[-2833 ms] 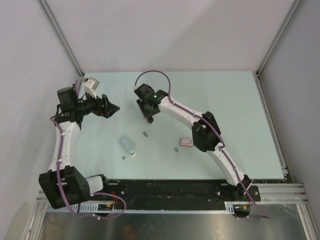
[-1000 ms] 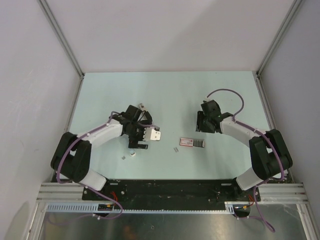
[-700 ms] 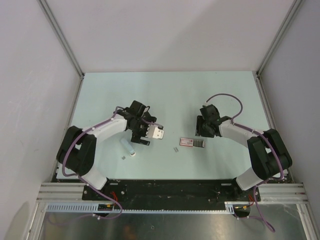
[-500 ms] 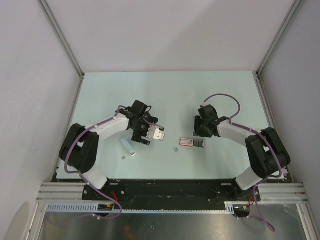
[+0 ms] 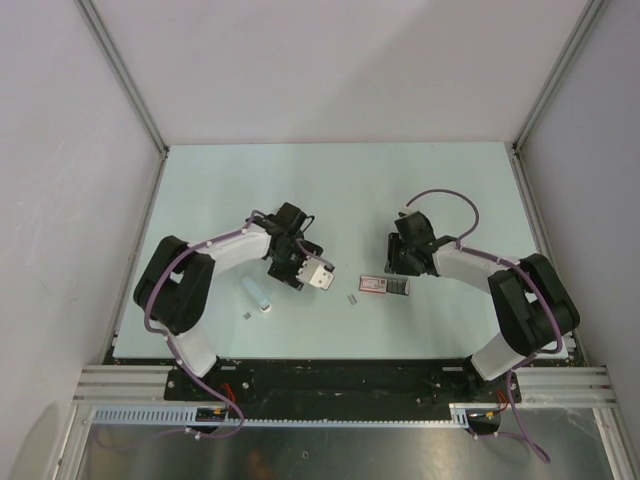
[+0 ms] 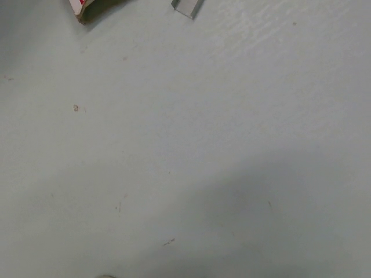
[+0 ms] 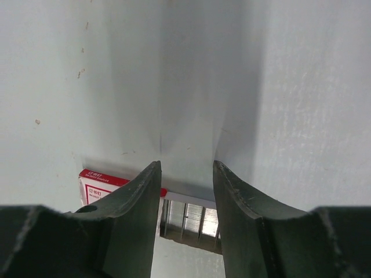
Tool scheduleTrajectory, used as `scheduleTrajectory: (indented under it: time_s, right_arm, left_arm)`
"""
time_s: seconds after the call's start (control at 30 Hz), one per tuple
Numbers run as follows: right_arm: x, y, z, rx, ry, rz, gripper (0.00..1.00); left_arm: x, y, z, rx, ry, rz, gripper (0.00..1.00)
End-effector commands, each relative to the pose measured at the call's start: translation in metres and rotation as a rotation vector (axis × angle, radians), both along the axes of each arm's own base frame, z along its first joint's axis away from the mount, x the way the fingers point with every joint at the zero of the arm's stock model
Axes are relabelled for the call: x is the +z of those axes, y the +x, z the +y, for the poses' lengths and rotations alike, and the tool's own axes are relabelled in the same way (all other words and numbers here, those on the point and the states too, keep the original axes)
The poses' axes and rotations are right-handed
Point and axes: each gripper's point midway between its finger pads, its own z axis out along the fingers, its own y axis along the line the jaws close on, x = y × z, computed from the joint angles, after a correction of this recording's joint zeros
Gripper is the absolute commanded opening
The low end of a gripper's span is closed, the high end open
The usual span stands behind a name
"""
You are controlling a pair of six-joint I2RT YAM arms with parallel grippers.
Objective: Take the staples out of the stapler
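Observation:
The stapler (image 5: 254,292), small and light blue with a white end, lies on the table at front left, free of both grippers. Tiny grey staples lie loose: one strip (image 5: 351,298) left of the box, another bit (image 5: 247,316) in front of the stapler. The strip also shows at the top edge of the left wrist view (image 6: 186,6). My left gripper (image 5: 296,276) hovers just right of the stapler; its fingers do not show in the left wrist view. My right gripper (image 7: 185,165) is open and empty, with its jaws above the grey end of the red-and-white box (image 7: 104,182).
The flat red-and-white box (image 5: 378,285) lies at centre right, its open grey end (image 7: 191,219) showing rows of metal strips. A corner of the box shows in the left wrist view (image 6: 81,8). Metal frame posts and white walls surround the pale green table (image 5: 400,190).
The left arm swung in from the far left, passed the stapler and moved right. The right arm swung from the centre to the right and settled over the box's grey end.

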Motion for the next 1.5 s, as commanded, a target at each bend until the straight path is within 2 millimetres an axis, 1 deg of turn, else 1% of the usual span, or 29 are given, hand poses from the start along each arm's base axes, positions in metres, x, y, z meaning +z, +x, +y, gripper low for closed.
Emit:
scheduleTrajectory:
  time_s: [0.0, 0.07, 0.13, 0.2, 0.27, 0.5, 0.73, 0.9, 1.17, 1.23, 1.37, 1.47]
  right_arm:
    - [-0.003, -0.016, 0.005, 0.013, 0.015, 0.024, 0.45]
    - [-0.003, -0.019, 0.006, 0.016, 0.019, 0.028, 0.44]
    - [-0.004, -0.023, 0.007, 0.018, 0.023, 0.032, 0.42]
    - [-0.005, -0.026, 0.008, 0.022, 0.025, 0.037, 0.42]
    - [-0.006, -0.028, 0.009, 0.026, 0.027, 0.041, 0.41]
    - [-0.004, -0.029, 0.012, 0.03, 0.037, 0.032, 0.4]
    - [-0.003, -0.029, 0.011, 0.033, 0.034, 0.032, 0.39]
    - [-0.001, -0.031, 0.011, 0.033, 0.036, 0.03, 0.38]
    - [0.002, -0.038, 0.01, 0.027, 0.046, 0.032, 0.38]
    - [0.002, -0.042, 0.011, 0.028, 0.05, 0.034, 0.38]
    - [0.002, -0.046, 0.014, 0.028, 0.056, 0.039, 0.38]
    - [0.004, -0.046, 0.015, 0.022, 0.067, 0.03, 0.38]
  left_arm:
    - [-0.007, 0.001, -0.002, -0.057, 0.036, 0.014, 0.73]
    - [-0.01, 0.0, -0.001, -0.061, 0.046, 0.027, 0.65]
    - [-0.012, -0.002, 0.0, -0.067, 0.06, 0.041, 0.51]
    - [-0.014, -0.006, 0.002, -0.076, 0.074, 0.053, 0.45]
    - [-0.015, -0.008, 0.004, -0.087, 0.086, 0.061, 0.43]
    - [-0.021, -0.015, 0.007, -0.115, 0.128, 0.077, 0.44]
    - [-0.025, -0.027, 0.01, -0.161, 0.195, 0.105, 0.42]
    - [-0.026, -0.027, 0.009, -0.147, 0.214, 0.135, 0.34]
    - [-0.025, -0.032, 0.008, -0.135, 0.208, 0.155, 0.31]
    - [-0.025, -0.033, 0.008, -0.131, 0.206, 0.159, 0.29]
    - [-0.021, -0.035, 0.002, -0.11, 0.187, 0.171, 0.25]
    - [-0.015, -0.035, -0.005, -0.073, 0.153, 0.186, 0.2]
